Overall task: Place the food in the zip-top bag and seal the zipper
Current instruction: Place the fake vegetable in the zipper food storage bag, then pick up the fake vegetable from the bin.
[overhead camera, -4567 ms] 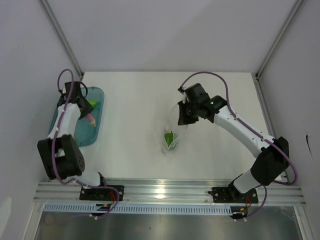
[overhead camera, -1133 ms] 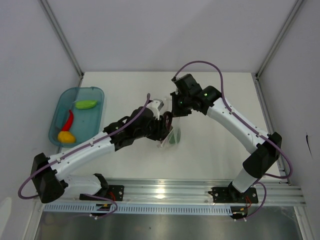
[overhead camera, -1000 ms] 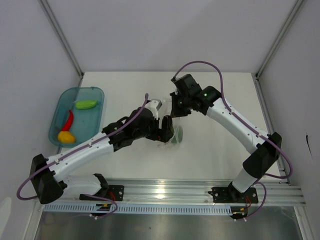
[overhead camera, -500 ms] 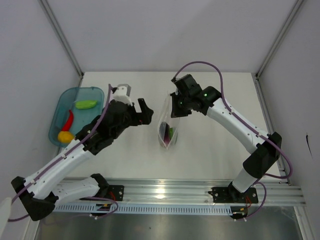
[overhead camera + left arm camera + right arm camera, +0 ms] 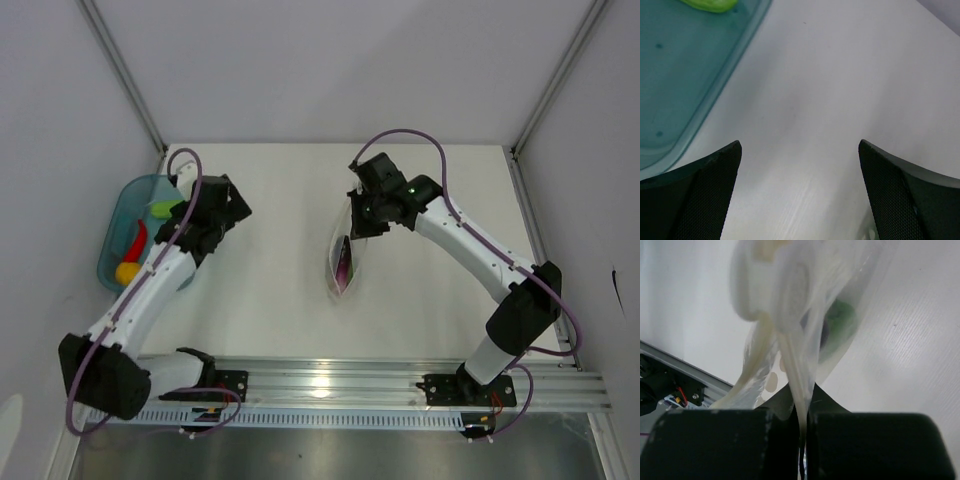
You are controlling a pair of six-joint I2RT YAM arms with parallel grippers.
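**Step in hand: loading the bag.**

The zip-top bag (image 5: pixel 335 275) hangs at centre frame in the top view. The right gripper (image 5: pixel 358 228) is clamped on the bag's upper edge, and in the wrist view the fingers pinch the plastic flat. A purple eggplant (image 5: pixel 344 255) and a green piece (image 5: pixel 840 315) show through the film.

Three items lie in the teal tray (image 5: pixel 115 215) at the left of the frame:
- a green vegetable (image 5: pixel 163 209)
- a red chili (image 5: pixel 136 240)
- a yellow pepper (image 5: pixel 127 272)

The left gripper (image 5: pixel 220 205) is at the tray's right rim, jaws spread wide and holding nothing.

**Next move (judgement).** Guide the left gripper over the tray and lower it onto one item. Close on the item, then carry it to the bag mouth. You cannot tell from these views whether the mouth gapes enough, so check it first. Seal the zipper only once the tray's items are loaded.
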